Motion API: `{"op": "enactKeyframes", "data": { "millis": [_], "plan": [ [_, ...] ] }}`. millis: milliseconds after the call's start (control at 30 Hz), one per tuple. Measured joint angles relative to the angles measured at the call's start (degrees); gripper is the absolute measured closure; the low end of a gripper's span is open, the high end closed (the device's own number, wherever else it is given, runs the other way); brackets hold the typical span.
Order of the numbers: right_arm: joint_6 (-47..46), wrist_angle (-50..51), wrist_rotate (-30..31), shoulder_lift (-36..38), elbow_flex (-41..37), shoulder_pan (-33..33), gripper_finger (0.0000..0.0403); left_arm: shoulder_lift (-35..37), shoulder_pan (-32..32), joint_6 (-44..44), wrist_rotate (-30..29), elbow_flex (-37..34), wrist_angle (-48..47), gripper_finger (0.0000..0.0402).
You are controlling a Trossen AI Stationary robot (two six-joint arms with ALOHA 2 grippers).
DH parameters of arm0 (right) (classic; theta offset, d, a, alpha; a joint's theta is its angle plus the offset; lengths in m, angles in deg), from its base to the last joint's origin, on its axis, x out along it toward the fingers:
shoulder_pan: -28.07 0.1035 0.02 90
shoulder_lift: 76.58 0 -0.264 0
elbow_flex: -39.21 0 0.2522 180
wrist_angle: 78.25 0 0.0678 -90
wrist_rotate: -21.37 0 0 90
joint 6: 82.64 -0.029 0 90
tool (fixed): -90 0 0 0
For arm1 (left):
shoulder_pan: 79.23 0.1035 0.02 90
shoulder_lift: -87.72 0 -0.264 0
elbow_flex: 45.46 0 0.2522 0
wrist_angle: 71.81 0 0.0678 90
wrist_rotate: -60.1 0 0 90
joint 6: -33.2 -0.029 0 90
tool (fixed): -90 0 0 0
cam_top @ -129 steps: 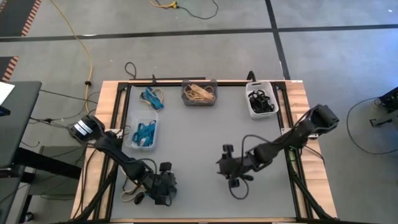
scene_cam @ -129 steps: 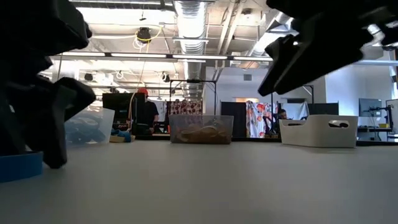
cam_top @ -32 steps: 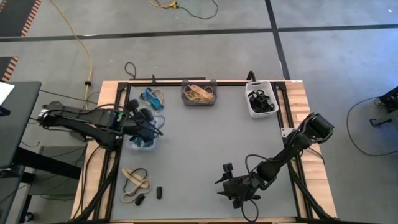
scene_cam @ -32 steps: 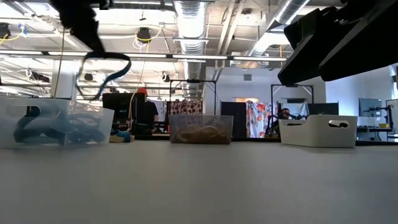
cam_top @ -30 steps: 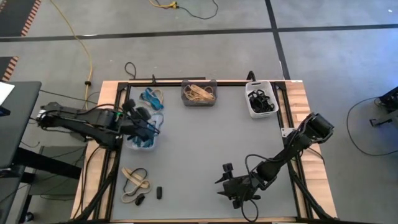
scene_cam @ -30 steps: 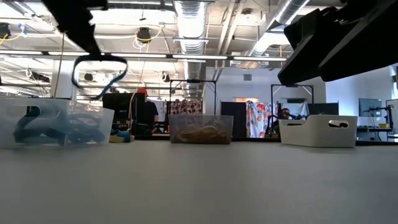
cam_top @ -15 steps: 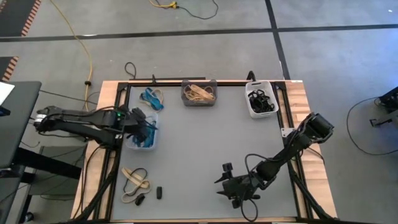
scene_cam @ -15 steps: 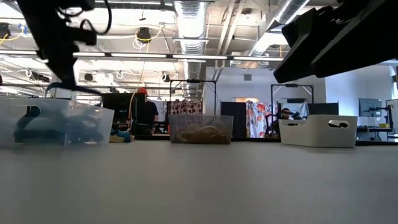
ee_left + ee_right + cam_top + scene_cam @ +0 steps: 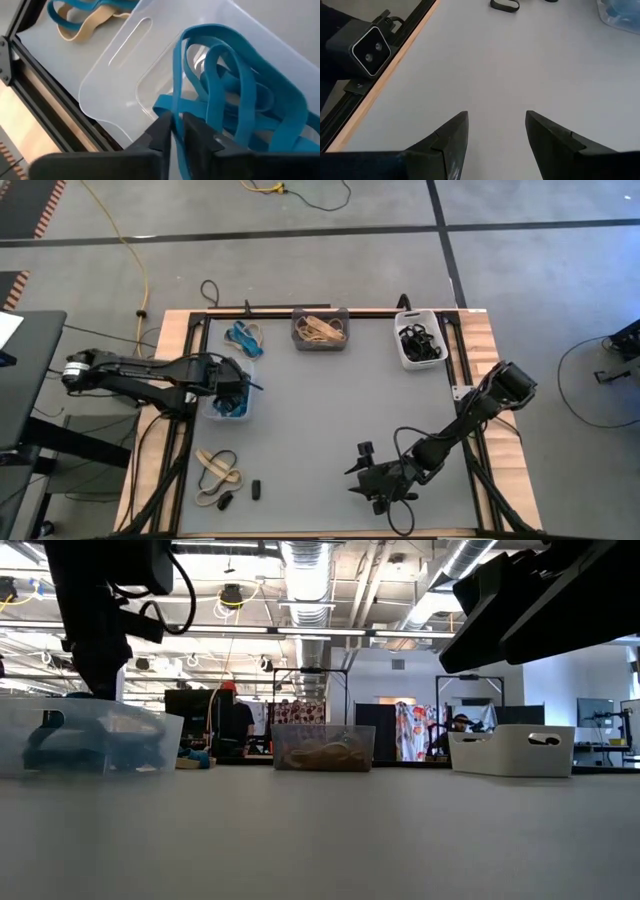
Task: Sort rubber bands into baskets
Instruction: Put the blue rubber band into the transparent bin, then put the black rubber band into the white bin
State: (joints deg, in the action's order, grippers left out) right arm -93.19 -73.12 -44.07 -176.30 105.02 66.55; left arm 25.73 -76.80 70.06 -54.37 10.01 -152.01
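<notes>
Pincer on my left gripper [image 9: 176,131] pinches a floppy blue band [image 9: 176,90] over the clear basket [image 9: 213,408] at nine o'clock; I'd grip single strands. Right gripper [image 9: 496,131] waits, half open.

You see the left gripper [image 9: 237,387] over the clear basket [image 9: 212,413] from above | low view: both arms cut off at the top edge | black bands in the white basket [image 9: 417,338] too small to count
</notes>
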Motion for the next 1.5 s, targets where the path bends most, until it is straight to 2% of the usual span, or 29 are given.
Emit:
{"op": "enactKeyframes", "data": {
  "millis": [233,433,533,733,900,1133,1300,1500],
  "plan": [
    [0.0,0.03,0.0,0.0,0.0,0.0,0.0179,-0.92,0.38,2.26,-1.99,0.0,-0.02,0.0275],
    [0.04,0.04,0.0,-0.02,0.0,0.0,0.0179,0.12,0.37,2.42,-2.79,1.33,-0.04,0.0231],
    [0.04,0.05,0.0,-0.02,0.0,0.0,0.0179,0.15,0.06,1.84,-2.29,3.33,0.12,0.0228],
    [0.04,0.03,0.0,-0.02,0.0,0.0,0.0179,0.15,-2.85,-1.05,2.64,6.7,5.38,0.0228],
    [0.04,0.05,0.0,-0.02,0.0,0.0,0.0179,0.15,-8.17,-1.62,6.53,7.43,11.88,0.0228],
    [0.02,0.04,-0.02,-0.02,0.0,0.0,0.0179,-1.26,-18.09,3.91,7.77,7.43,15.71,0.0228],
    [0.0,0.02,-0.02,-0.02,0.0,0.0,0.0179,-5.47,-25.9,8.29,9.52,7.43,18.5,0.0228],
    [-0.06,-0.62,-0.02,-0.02,0.0,0.0,0.0179,-13.85,-34.44,11.32,12.6,7.43,24.7,0.0228]
  ]
}}
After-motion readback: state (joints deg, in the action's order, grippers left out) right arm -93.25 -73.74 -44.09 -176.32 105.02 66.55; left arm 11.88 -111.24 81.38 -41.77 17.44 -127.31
